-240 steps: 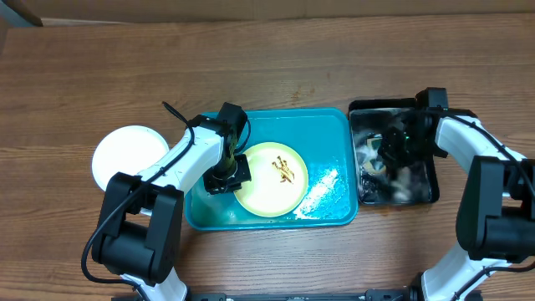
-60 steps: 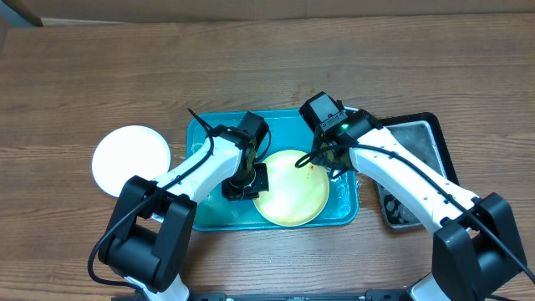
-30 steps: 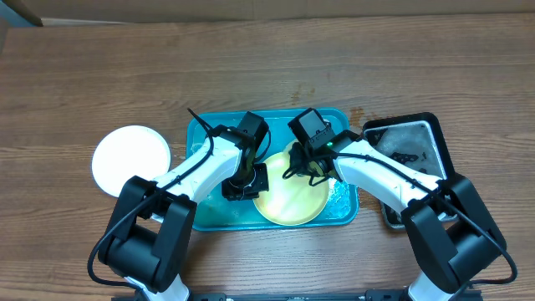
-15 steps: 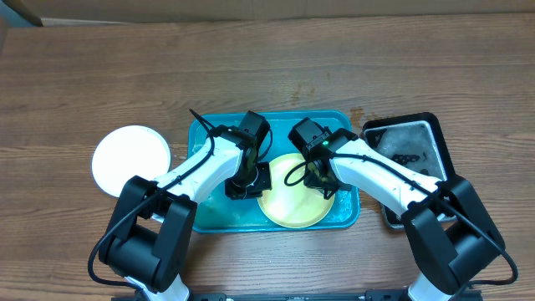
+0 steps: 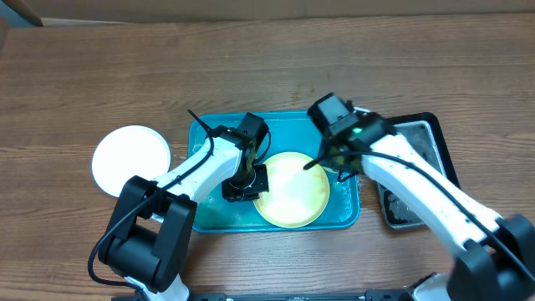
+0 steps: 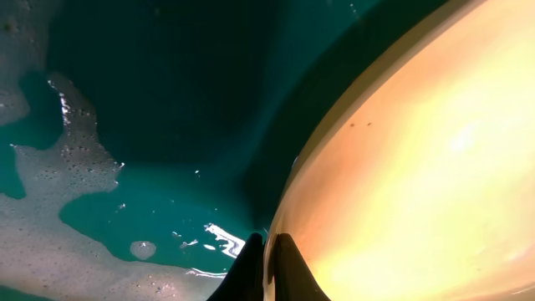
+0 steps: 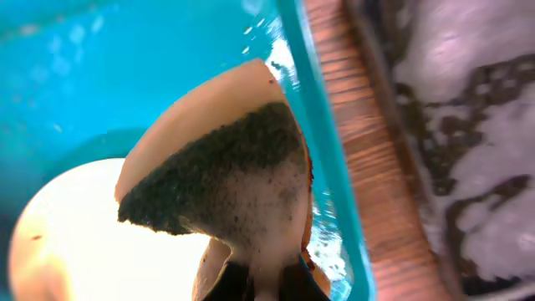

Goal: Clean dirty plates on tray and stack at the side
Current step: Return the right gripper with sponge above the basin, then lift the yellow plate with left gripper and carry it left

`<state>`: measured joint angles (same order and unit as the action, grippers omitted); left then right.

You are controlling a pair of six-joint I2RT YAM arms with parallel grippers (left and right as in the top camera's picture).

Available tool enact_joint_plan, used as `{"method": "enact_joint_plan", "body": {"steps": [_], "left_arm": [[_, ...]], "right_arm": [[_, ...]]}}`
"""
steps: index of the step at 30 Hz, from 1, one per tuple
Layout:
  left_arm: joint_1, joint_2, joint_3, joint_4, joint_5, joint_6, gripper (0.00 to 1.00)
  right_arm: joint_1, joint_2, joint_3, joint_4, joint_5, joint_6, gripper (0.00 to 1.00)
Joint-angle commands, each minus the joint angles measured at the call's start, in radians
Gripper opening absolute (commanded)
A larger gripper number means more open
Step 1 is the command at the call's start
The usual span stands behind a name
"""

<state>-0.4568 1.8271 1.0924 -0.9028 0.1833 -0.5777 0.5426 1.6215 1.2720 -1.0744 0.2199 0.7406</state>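
A brown wooden table is seen from above, and the turquoise tray is set at its middle, between the two arms. The tray floor is covered with water and patches of pale foam, seen most clearly in the left wrist view. A smaller black tray, filled with grey suds, is placed just beside the turquoise tray on its right, with a narrow strip of bare wood shown between them in the right wrist view.

The pale yellow-green plate is found inside the turquoise tray, towards its near right part. A few tiny dark specks are seen near its rim in the left wrist view, and a dark shadow is cast on the wet floor beneath that rim. Whether the plate is raised or lying flat cannot be told. A white plate is set on the bare table well to the left of the tray.

A sponge, tan with a dark soapy scouring face, is held over the tray's right side, between the plate's far right edge and the tray rim. It does not touch the plate.

The plate's left rim is pinched by the left gripper, its fingers closed on the edge. The sponge is clamped by the right gripper.
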Motion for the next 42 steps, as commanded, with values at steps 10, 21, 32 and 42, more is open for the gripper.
{"method": "enact_joint_plan", "body": {"steps": [10, 21, 32, 42], "left_arm": [[0.033, -0.101, 0.063, -0.107, -0.254, -0.013, 0.04], [0.031, -0.268, 0.13, -0.222, -0.56, -0.013, 0.04], [-0.008, -0.325, 0.163, -0.28, -0.799, -0.013, 0.04], [-0.166, -0.325, 0.182, -0.292, -1.014, -0.045, 0.04]], "right_arm": [[-0.353, -0.101, 0.019, -0.114, -0.191, -0.371, 0.04], [-0.579, -0.094, -0.006, -0.126, -0.225, -0.505, 0.07], [-0.582, -0.061, -0.009, -0.109, -0.243, -0.505, 0.07], [-0.582, -0.059, -0.009, -0.109, -0.243, -0.505, 0.07]]}}
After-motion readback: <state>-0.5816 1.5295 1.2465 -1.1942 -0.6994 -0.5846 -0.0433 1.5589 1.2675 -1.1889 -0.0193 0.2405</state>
